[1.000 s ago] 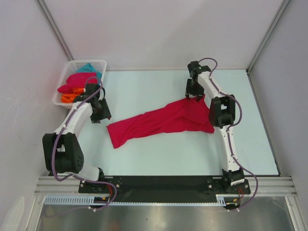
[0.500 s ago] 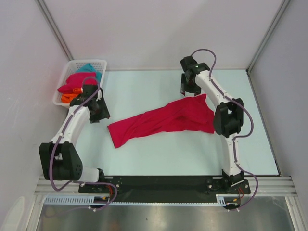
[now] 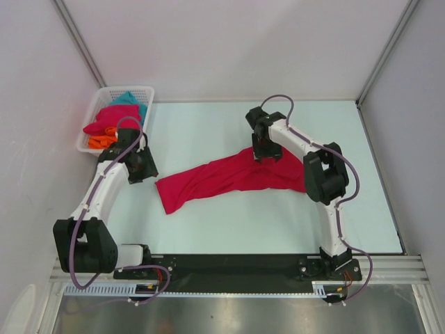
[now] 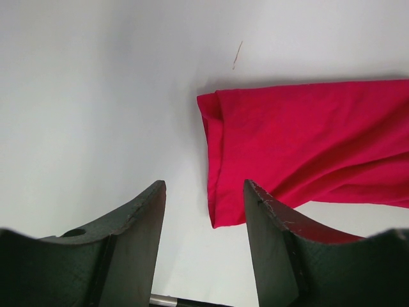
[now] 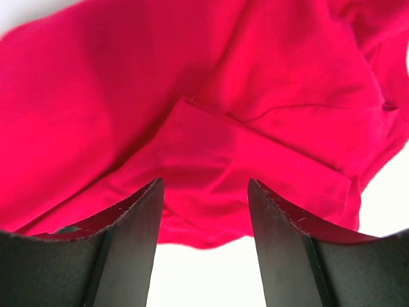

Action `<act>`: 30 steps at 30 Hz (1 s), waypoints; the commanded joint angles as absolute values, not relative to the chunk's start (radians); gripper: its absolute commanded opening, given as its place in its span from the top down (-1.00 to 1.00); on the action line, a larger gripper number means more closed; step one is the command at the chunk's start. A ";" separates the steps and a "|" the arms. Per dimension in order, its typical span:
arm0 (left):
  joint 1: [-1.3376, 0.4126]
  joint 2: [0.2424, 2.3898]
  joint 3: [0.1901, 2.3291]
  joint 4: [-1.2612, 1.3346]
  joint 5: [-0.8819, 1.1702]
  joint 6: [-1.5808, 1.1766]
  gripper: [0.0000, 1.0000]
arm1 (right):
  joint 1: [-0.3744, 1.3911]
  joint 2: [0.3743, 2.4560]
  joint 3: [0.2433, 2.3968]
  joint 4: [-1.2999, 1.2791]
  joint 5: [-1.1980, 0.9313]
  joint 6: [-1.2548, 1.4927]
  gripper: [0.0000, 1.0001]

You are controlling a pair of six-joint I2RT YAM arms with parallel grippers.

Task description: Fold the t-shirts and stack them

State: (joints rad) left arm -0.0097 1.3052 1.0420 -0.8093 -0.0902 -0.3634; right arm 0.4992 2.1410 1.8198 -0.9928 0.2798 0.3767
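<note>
The right gripper (image 3: pixel 267 154) has swung left, now over the crimson t-shirt (image 3: pixel 222 179). Its jaws and those of the left gripper (image 3: pixel 142 169) stand apart, empty.

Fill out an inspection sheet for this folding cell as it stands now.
Surface: pale table, flat, holding one shirt.
Job's things: crimson t-shirt spread unfolded and rumpled on the table; pink shirt, orange shirt and teal shirt bunched in the white basket, far left.
Clutter: one thin thread-like fleck by the shirt's end.
Grippers: left gripper open over bare table beside the shirt's end; right gripper open above the shirt, gripping nothing.
Cables: purple cables looped along both arms.
Surroundings: plain white walls.
</note>
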 commanded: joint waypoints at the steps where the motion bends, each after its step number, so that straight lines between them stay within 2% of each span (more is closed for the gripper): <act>1: -0.003 1.275 1.037 -0.801 -0.084 -0.341 -0.15 | 0.499 2.170 1.832 -0.948 0.305 0.390 -0.21; 8: -0.003 1.293 1.039 -0.793 -0.092 -0.334 -0.15 | 0.506 2.214 1.896 -0.968 0.314 0.385 -0.20; 19: -0.003 1.328 1.054 -0.778 -0.086 -0.339 -0.15 | 0.538 2.169 1.927 -0.979 0.342 0.399 -0.20; 30: -0.003 1.362 1.055 -0.769 -0.095 -0.333 -0.15 | 0.525 2.275 2.002 -1.003 0.380 0.373 -0.19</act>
State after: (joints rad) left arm -0.0097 1.3468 1.0416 -0.7937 -0.0933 -0.3557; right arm 0.5327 2.2402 1.9591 -0.9871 0.3378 0.3866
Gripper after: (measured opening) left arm 0.574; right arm 0.599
